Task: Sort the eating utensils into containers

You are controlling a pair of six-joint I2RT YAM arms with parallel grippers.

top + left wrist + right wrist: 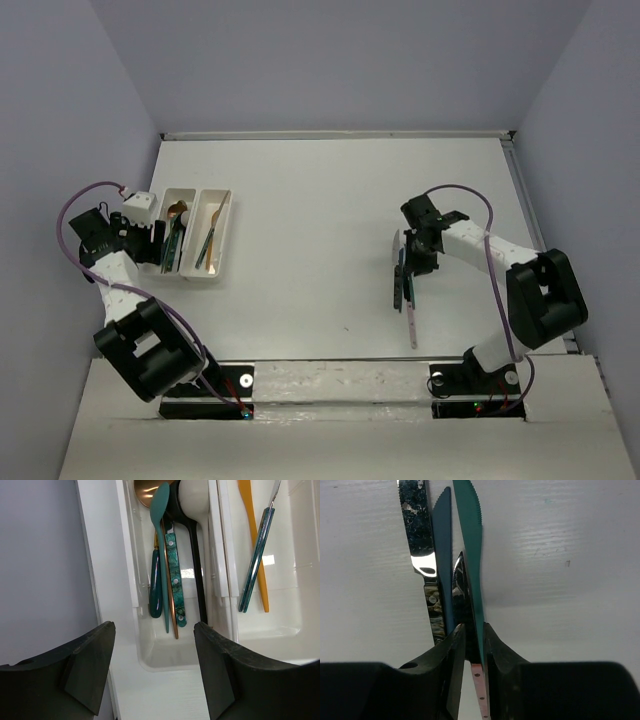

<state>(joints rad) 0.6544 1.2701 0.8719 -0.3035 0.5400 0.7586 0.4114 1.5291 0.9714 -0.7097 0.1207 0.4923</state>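
Teal knife (473,530) pinched in right claw (473,630), seen from wrist and top, left claw (152,645) spread over containers (170,657)

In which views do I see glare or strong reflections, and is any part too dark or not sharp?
Top external: even, soft light, faint shadows, nothing blurred. Left wrist: bright glare patches on the glossy white trays; the left gripper's fingers are dark and slightly soft. Right wrist: a strong highlight on the silver knife, a grey shadow beside the teal knife; the right gripper's fingers are almost black.
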